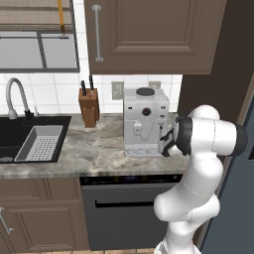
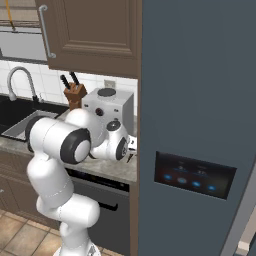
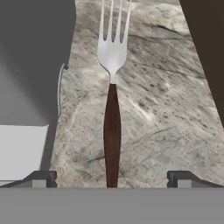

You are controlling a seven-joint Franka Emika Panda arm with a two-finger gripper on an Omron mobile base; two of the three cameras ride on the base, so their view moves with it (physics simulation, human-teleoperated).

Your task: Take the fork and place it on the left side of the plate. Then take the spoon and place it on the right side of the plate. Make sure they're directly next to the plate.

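Observation:
The fork (image 3: 112, 87) lies flat on the marble counter (image 3: 166, 109), its silver tines pointing away from the hand and its dark brown handle running back between my fingertips. My gripper (image 3: 111, 180) hovers over the handle end, open, with one fingertip (image 3: 41, 179) on each side and well apart from the handle. In the left base view the arm's wrist (image 1: 171, 141) reaches down at the counter's right end beside the coffee machine (image 1: 145, 121). The spoon and the plate are out of view.
The coffee machine's body (image 3: 30, 87) stands close on one side of the fork and a dark panel (image 3: 208, 48) on the other. Further left are a knife block (image 1: 89, 106) and a sink (image 1: 30, 141) with a drainer. A tall fridge (image 2: 200, 125) bounds the right.

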